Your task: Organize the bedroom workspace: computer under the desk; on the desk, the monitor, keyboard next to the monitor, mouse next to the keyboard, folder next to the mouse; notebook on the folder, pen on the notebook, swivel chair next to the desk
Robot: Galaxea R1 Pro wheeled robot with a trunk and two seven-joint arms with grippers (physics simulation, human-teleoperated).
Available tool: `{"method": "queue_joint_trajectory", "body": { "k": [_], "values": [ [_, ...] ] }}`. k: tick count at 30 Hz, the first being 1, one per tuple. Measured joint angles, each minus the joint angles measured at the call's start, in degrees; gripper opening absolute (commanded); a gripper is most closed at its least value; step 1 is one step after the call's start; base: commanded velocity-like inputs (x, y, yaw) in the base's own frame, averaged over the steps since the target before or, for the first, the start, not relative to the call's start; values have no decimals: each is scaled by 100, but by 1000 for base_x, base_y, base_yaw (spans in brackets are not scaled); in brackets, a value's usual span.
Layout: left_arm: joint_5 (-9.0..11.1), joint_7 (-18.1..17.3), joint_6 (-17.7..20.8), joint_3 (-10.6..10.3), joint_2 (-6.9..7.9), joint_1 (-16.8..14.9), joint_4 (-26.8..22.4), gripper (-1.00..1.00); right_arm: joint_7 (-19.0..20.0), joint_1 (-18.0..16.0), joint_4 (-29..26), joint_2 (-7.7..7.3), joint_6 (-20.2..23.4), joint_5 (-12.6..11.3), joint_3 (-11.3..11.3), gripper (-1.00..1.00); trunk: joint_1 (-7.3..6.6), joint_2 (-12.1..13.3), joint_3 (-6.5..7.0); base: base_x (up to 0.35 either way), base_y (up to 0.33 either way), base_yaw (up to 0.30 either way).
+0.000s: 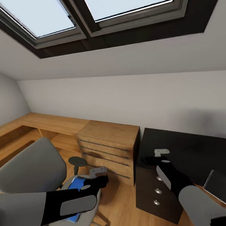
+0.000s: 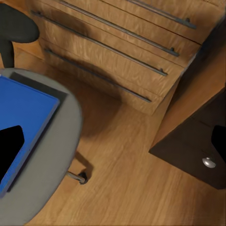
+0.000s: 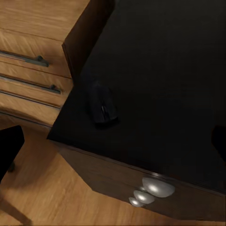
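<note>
left end effector (image 1: 98, 176) state cannot tell, over chair (image 1: 32, 171) seat edge | folder (image 1: 75, 187) on seat at 7 o'clock | right end effector (image 1: 162, 157) state cannot tell, above counter (image 1: 194, 149) corner | mouse (image 3: 102, 105) near counter edge in right wrist view | bare floor (image 2: 132, 183) between chair and drawers (image 1: 107, 152)

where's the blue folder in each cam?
Head view: the folder lies on the swivel chair seat, lower left, partly behind the left arm.
Left wrist view: folder at, at the picture's left edge on the grey seat.
Right wrist view: not in it.
Shared landmark: the wood drawer cabinet.
</note>
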Motion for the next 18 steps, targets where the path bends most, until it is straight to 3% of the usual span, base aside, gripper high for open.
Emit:
{"method": "queue_joint_trajectory", "body": {
  "k": [11, 18],
  "values": [
    [-2, 0, -4, -2, -7, 1, -26, 100, 16, 0, 94, -10, -32, 27, 11, 100, 0, 0, 0, 327, 0, 0],
    [-2, -1, -8, -3, -4, -2, -96, 100, 15, 0, 559, -9, -87, 34, 22, 100, 0, 0, 0, 327, 0, 0]
  ]
}}
